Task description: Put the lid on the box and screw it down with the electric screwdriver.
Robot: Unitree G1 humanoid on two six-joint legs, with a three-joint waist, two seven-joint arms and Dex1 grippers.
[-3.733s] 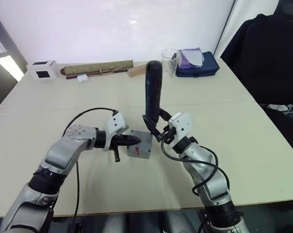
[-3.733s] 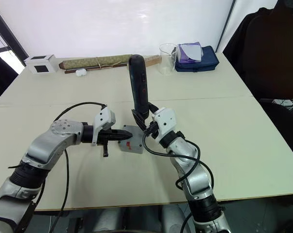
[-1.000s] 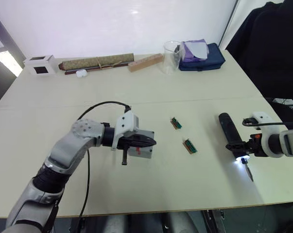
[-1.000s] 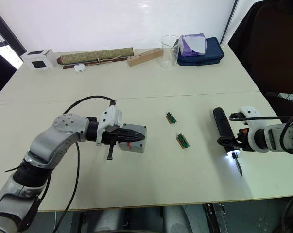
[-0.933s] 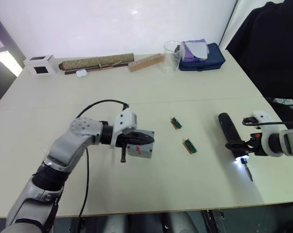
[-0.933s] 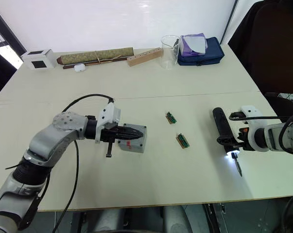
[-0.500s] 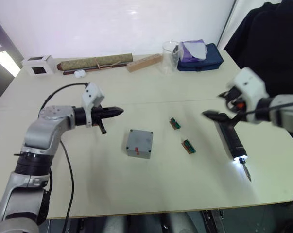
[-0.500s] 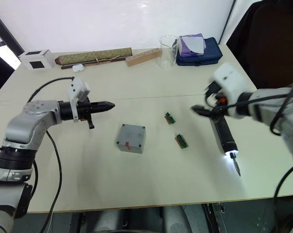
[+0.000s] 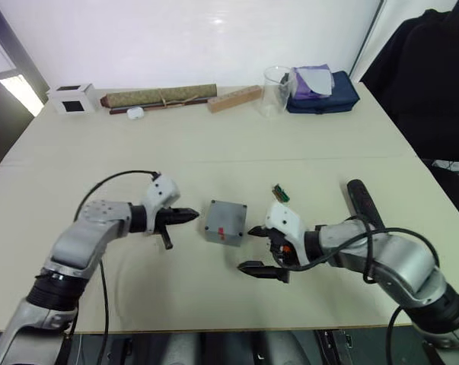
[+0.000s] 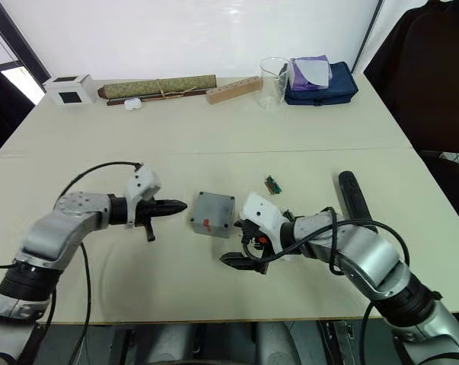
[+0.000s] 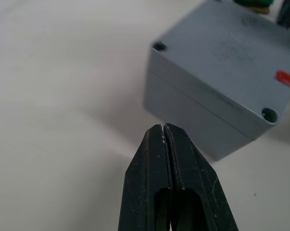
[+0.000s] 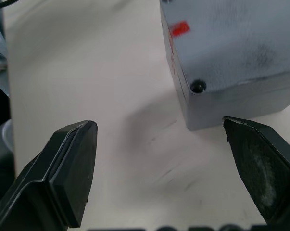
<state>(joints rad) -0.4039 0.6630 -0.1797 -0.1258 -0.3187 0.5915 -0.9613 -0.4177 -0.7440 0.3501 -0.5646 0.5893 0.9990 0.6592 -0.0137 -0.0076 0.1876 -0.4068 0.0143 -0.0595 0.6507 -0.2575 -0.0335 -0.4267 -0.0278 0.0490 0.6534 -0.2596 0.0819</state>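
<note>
The grey box (image 9: pixel 226 223) stands closed at mid-table, with the lid (image 11: pixel 221 62) seated on it and a red mark on top. A seam and corner screw holes show in the left wrist view. My left gripper (image 9: pixel 189 216) is shut and empty, its tip just left of the box, apart from it. My right gripper (image 9: pixel 255 249) is open and empty by the box's near right corner, with the box just beyond its fingertips (image 12: pixel 72 163). The black electric screwdriver (image 9: pixel 364 201) lies on the table to the right, partly behind my right arm.
A small green circuit board (image 9: pixel 280 193) lies just right of the box. Along the far edge stand a white cube (image 9: pixel 73 97), a brown roll (image 9: pixel 160 97), a wooden block (image 9: pixel 235 99), a clear beaker (image 9: pixel 275 80) and a blue pouch (image 9: pixel 324 82).
My left gripper, still shut, has come in close to the box's left side. My right gripper has left the screwdriver on the table and swung over to the box, open.
</note>
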